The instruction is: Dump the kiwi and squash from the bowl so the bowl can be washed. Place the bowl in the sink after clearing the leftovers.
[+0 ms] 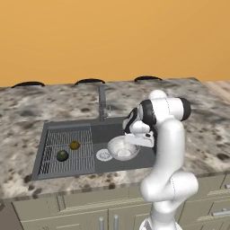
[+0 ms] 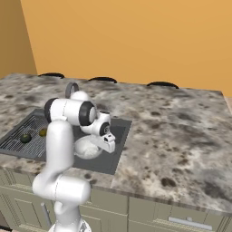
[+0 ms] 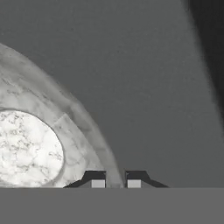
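Two leftovers, the kiwi (image 1: pixel 74 145) and the squash (image 1: pixel 62 155), already lie on the ribbed left section of the sink (image 1: pixel 67 175). The gripper (image 3: pixel 115 183) is clamped on the rim of the bowl (image 1: pixel 122 148), low over the right basin near the drain. Judged next move: lower, then release. The bowl is glossy, speckled and empty.

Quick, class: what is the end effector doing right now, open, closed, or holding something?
End effector: closed on the rim of the bowl, holding it over the sink.
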